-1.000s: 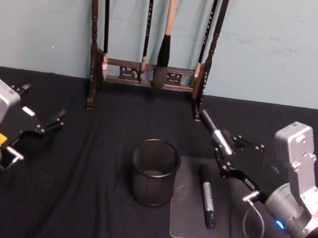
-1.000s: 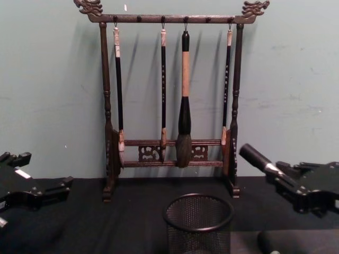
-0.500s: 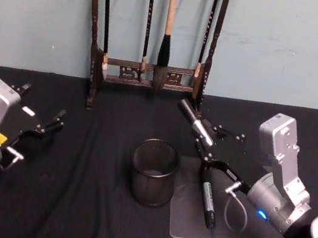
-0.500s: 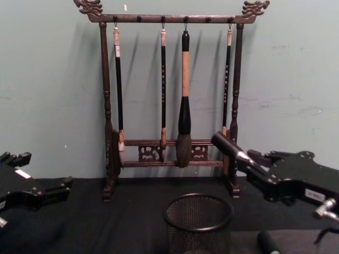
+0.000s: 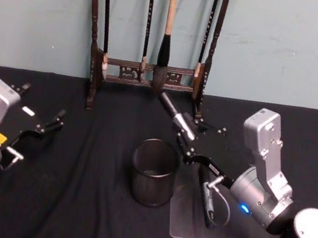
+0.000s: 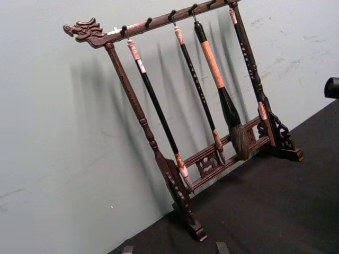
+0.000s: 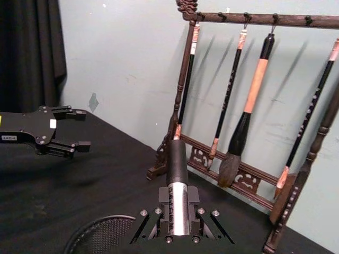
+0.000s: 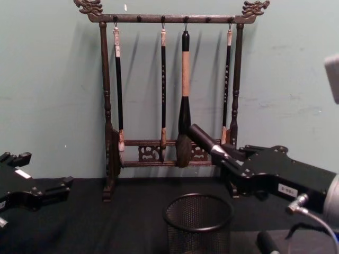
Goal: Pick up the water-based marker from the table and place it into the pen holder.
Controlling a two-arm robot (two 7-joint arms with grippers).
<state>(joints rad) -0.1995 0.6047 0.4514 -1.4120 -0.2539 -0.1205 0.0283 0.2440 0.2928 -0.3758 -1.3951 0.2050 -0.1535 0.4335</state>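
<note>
One second back, out over the back left part of the clear sheet (image 5: 186, 225); half a second back, midway; now carried left to just beyond the right rim of the holder (image 5: 153, 172), in the air, clamped in the right tool (image 5: 189, 141): so much for the marker (image 5: 174, 115). Tilted, cap end raised and aimed left toward the foot of the brush rack (image 5: 148, 74). From the chest, seen slanting up-left above the holder (image 8: 198, 222), in front of the rack's lower rails, with the right tool (image 8: 226, 160) low and right of the cap.

As to looks: long black cap, then a bright silver length of barrel running into the tool's fingers, the rest hidden there. From the right wrist, marker (image 7: 177, 180) pointing straight away, gripped at its silver part, mesh rim of the holder (image 7: 100, 233) below and to one side.

Unmoved: a second marker (image 5: 209, 209), black with a pale label, flat on the sheet right of the holder, partly crossed by the right arm's cable. Likewise unmoved: the left tool (image 5: 41, 103), parked over the left of the black desk (image 5: 68, 214), fingers spread, holding nothing.
</note>
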